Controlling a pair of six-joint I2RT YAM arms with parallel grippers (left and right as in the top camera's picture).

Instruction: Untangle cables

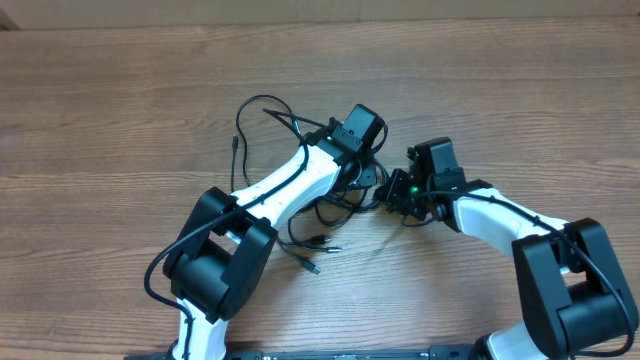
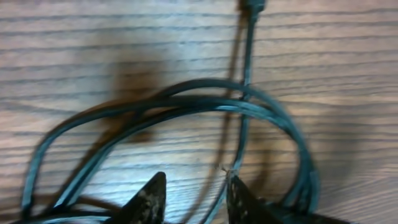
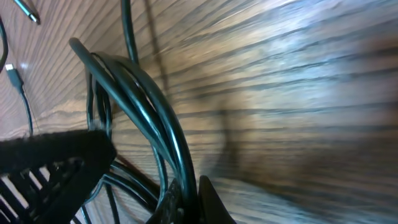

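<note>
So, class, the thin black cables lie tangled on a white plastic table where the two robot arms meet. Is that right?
No: the table is brown grained wood, not white plastic, as the overhead view shows. The thin black cables do lie tangled on it where the two robot arms meet.

From overhead the left arm (image 1: 285,185) hides where your cables (image 1: 340,205) cross. In the right wrist view the bottom edge cuts off the right gripper (image 3: 191,210) (you cannot tell whether it holds them), and the table (image 3: 311,93) blurs.
</note>
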